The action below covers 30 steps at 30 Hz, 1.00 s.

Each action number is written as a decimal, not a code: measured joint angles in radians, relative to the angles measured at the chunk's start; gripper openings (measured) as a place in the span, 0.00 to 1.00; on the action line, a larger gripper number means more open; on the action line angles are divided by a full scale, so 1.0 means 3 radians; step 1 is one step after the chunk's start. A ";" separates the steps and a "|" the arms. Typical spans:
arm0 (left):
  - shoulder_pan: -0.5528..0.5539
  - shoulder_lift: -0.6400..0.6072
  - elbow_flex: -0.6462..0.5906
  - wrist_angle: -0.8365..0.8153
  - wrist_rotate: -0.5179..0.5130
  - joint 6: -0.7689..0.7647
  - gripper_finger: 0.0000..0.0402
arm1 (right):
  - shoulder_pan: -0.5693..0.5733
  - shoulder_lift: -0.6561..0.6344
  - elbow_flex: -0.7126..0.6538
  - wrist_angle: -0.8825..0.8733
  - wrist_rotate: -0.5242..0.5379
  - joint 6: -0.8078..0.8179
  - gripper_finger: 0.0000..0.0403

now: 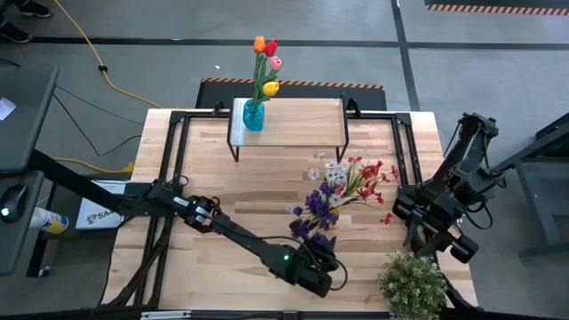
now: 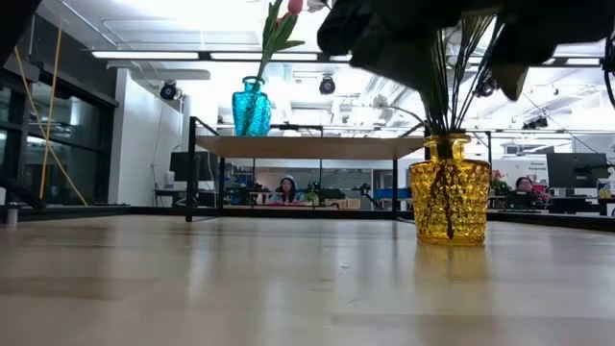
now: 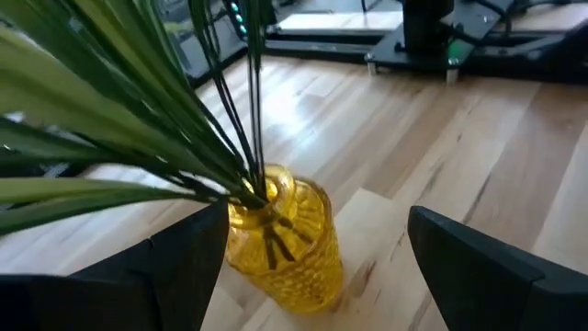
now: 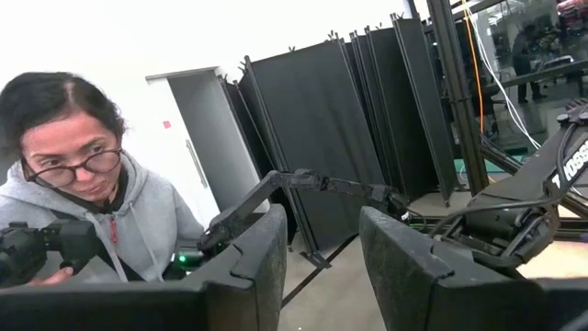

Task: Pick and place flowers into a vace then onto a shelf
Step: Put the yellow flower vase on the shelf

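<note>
The yellow bumpy glass vase [image 3: 280, 239] of purple and red flowers [image 1: 342, 191] stands on the wooden bench [image 1: 222, 204] between our left gripper [image 3: 308, 253]'s wide-open, empty fingers, breakable and top-heavy, so we should hold its round belly; our right fingers [image 4: 257, 257] wait half open.

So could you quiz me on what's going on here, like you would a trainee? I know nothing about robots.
1. True or false: the blue vase holding tulips stands on the shelf.
2. The open fingers of the left gripper stand either side of what? A) a yellow vase B) the potted plant C) a red cup
3. Fill the gap: the purple and red flowers stand in a ____.

Key: 1 true. 2 A. 3 vase.
</note>
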 joint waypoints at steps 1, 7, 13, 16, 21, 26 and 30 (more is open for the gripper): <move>0.0000 0.0000 0.0007 0.0016 -0.0037 0.0024 0.92 | 0.0000 0.0000 0.0000 0.0000 0.0000 0.0000 0.32; 0.0006 0.0000 0.0012 0.0158 -0.0320 0.0055 0.92 | 0.0001 0.0000 0.0000 -0.0010 -0.0001 -0.0001 0.32; 0.0075 0.0002 -0.0062 0.0143 -0.0115 0.0027 0.92 | 0.0001 0.0000 0.0000 -0.0011 -0.0003 -0.0001 0.32; 0.0119 0.0008 -0.0084 0.0140 -0.0009 -0.0099 0.92 | 0.0000 0.0000 0.0000 -0.0013 -0.0023 0.0000 0.32; 0.0113 0.0008 -0.0089 -0.0002 -0.0077 -0.0125 0.92 | 0.0001 0.0000 0.0000 -0.0027 -0.0052 0.0000 0.32; 0.0121 0.0007 -0.0089 -0.0059 0.0068 -0.0299 0.92 | 0.0001 0.0000 0.0000 -0.0027 -0.0069 0.0000 0.32; 0.0112 0.0008 -0.0089 -0.0100 0.0164 -0.0376 0.92 | 0.0003 0.0000 0.0000 -0.0027 -0.0090 0.0000 0.32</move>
